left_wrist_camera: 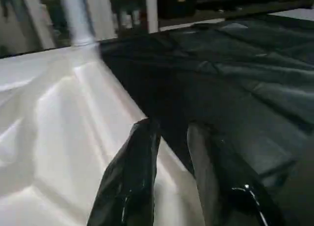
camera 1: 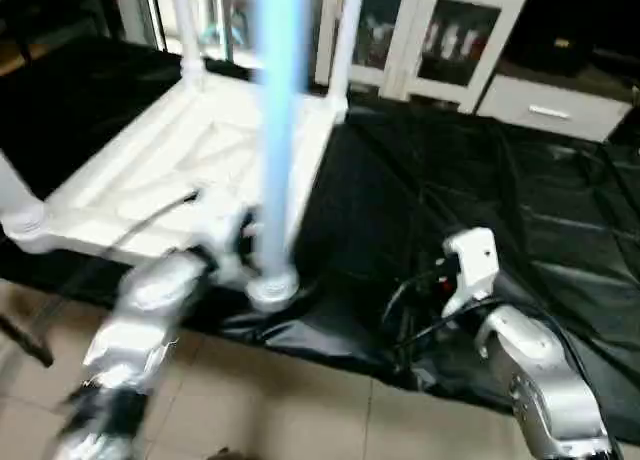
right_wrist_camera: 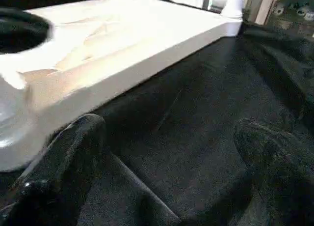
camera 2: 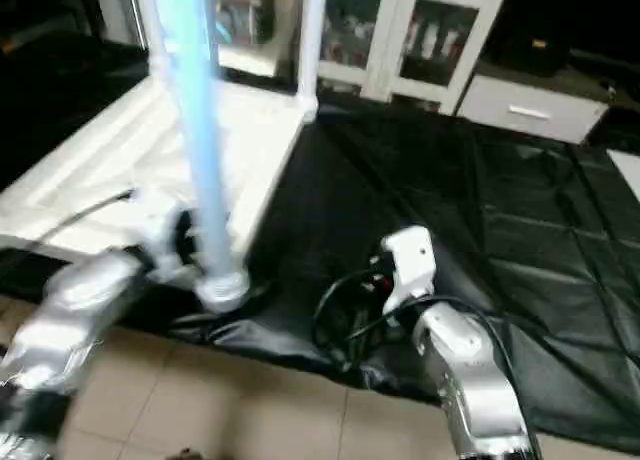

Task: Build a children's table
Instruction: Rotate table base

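Observation:
The children's table lies upside down on a black sheet (camera 1: 480, 180), its white ribbed underside (camera 1: 190, 150) facing up. Legs stand in the corner sockets: two at the far corners (camera 1: 345, 40), one at the near left (camera 1: 10, 190), and one at the near right (camera 1: 275, 130) in its round socket (camera 1: 272, 288). My left gripper (left_wrist_camera: 171, 130) sits just left of that near-right leg, over the underside's edge, its fingers a little apart with nothing between them. My right gripper (right_wrist_camera: 171, 132) hovers low over the sheet to the right of the table, wide open and empty.
A white cabinet with glass doors (camera 1: 430, 30) and a low white drawer unit (camera 1: 555, 105) stand behind the sheet. Tiled floor (camera 1: 300, 410) runs along the near side. Black cables (camera 1: 420, 300) loop off my right wrist.

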### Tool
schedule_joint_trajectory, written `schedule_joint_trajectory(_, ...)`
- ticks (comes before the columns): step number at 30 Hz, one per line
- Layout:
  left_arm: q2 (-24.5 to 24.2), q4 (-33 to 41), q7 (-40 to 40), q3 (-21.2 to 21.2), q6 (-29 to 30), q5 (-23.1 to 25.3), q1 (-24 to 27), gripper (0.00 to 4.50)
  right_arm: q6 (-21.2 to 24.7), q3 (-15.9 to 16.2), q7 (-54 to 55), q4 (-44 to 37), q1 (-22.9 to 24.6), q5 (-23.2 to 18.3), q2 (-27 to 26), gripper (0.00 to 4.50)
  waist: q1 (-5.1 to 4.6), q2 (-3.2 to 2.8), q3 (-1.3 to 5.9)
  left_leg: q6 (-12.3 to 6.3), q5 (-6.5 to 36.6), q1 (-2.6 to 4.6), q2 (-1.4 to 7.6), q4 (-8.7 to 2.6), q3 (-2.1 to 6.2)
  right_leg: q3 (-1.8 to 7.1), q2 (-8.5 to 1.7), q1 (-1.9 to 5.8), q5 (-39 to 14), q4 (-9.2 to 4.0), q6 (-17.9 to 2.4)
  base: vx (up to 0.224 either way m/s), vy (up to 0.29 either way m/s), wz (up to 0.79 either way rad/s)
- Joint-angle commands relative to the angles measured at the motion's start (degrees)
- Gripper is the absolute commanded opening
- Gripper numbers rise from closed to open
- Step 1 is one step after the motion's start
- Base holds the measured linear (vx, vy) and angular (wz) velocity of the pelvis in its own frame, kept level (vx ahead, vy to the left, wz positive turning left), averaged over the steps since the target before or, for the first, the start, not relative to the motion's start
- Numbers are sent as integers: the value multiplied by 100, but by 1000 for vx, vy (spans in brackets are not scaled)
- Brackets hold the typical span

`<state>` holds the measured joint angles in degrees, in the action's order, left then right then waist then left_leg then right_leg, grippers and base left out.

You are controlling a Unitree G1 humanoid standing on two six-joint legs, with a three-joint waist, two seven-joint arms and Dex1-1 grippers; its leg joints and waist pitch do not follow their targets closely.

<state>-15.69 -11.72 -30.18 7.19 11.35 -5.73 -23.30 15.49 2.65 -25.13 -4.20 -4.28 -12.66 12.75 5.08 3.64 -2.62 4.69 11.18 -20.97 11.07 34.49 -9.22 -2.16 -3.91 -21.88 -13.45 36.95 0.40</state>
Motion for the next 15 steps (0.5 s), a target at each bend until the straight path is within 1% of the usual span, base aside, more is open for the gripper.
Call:
schedule_joint_trajectory(1, 123, -476, 40, 223, -181, 196, -342, 132, 29, -127, 64, 3, -1, 36, 67, 450, -11, -85, 304, 152, 818, 61, 171, -457, 31, 240, -340, 247, 285, -441, -862, 0, 0, 0)
schedule_joint_trajectory(2, 146, -580, 48, 261, -214, 242, -418, 132, 29, -130, 67, 5, -2, 37, 68, 450, -17, -80, 302, 135, 820, 64, 163, -452, 28, 244, -335, 239, 268, -455, -855, 0, 0, 0)
schedule_joint_trajectory(3, 237, -878, 62, 345, -317, 342, -636, 132, 30, -137, 75, 9, -4, 39, 70, 450, -20, -85, 314, 124, 770, 69, 159, -445, 30, 245, -336, 244, 317, -454, -846, 0, 0, 0)
schedule_joint_trajectory(4, 482, -1513, 138, 430, -498, 479, -1096, 132, 33, -149, 92, 7, -1, 46, 74, 450, -15, -75, 313, 114, 764, 66, 162, -441, 32, 247, -343, 250, 344, -453, -859, 0, 0, 0)
schedule_joint_trajectory(5, 592, -1780, 199, 447, -570, 526, -1291, 132, 34, -153, 98, 8, -2, 50, 76, 450, -1, -98, 320, 99, 747, 101, 143, -423, 12, 248, -330, 223, 369, -474, -867, 0, 0, 0)
schedule_joint_trajectory(6, 721, -2085, 300, 478, -643, 603, -1511, 132, 36, -161, 107, 8, -2, 54, 76, 450, 3, -87, 326, 82, 702, 71, 167, -430, 41, 244, -360, 268, 514, -436, -935, 0, 0, 0)
schedule_joint_trajectory(7, 813, -2296, 377, 515, -690, 673, -1664, 132, 38, -167, 116, 7, 1, 57, 73, 450, 3, -70, 316, 57, 678, 52, 153, -433, 31, 238, -349, 272, 504, -459, -923, 0, 0, 0)
schedule_joint_trajectory(8, 919, -2551, 467, 592, -748, 787, -1853, 132, 38, -174, 130, 6, 7, 63, 68, 450, 21, -96, 333, 63, 670, 72, 161, -421, 34, 234, -362, 272, 560, -435, -943, 0, 0, 0)
schedule_joint_trajectory(9, 1013, -2807, 546, 660, -821, 890, -2032, 132, 37, -178, 145, 4, 12, 64, 65, 450, 9, -57, 326, -28, 629, 48, 156, -420, 32, 229, -370, 288, 652, -440, -990, 0, 0, 0)
schedule_joint_trajectory(10, 1233, -3168, 696, 667, -842, 926, -2297, 132, 36, -185, 167, -3, 28, 60, 59, 450, 15, -78, 333, -38, 633, 53, 158, -414, 29, 230, -380, 290, 647, -439, -1008, 0, 0, 0)
schedule_joint_trajectory(11, 1285, -3248, 729, 663, -843, 928, -2355, 132, 36, -185, 172, -5, 32, 58, 58, 450, 13, -64, 348, -87, 603, 68, 161, -399, 24, 230, -387, 290, 723, -432, -1065, 0, 0, 0)
schedule_joint_trajectory(12, 1461, -3575, 845, 654, -952, 927, -2570, 132, 39, -180, 193, -28, 52, 55, 51, 450, 13, -85, 349, -147, 480, 51, 159, -393, 27, 228, -387, 301, 899, -428, -1120, 0, 0, 0)
schedule_joint_trajectory(13, 1519, -3658, 869, 634, -977, 905, -2615, 132, 42, -177, 200, -39, 61, 54, 48, 450, 21, -77, 359, -180, 438, 56, 168, -383, 31, 226, -393, 308, 1012, -412, -1160, 0, 0, 0)
schedule_joint_trajectory(14, 1609, -3859, 892, 604, -1074, 881, -2710, 132, 45, -173, 214, -57, 77, 54, 45, 450, 20, -96, 359, -220, 382, 50, 168, -380, 36, 226, -397, 316, 1112, -403, -1197, 0, 0, 0)
schedule_joint_trajectory(15, 1624, -3910, 889, 592, -1112, 874, -2728, 132, 46, -171, 218, -65, 85, 55, 45, 450, 31, -108, 376, -335, 231, 45, 158, -356, 31, 227, -400, 334, 1357, -380, -1278, 0, 0, 0)
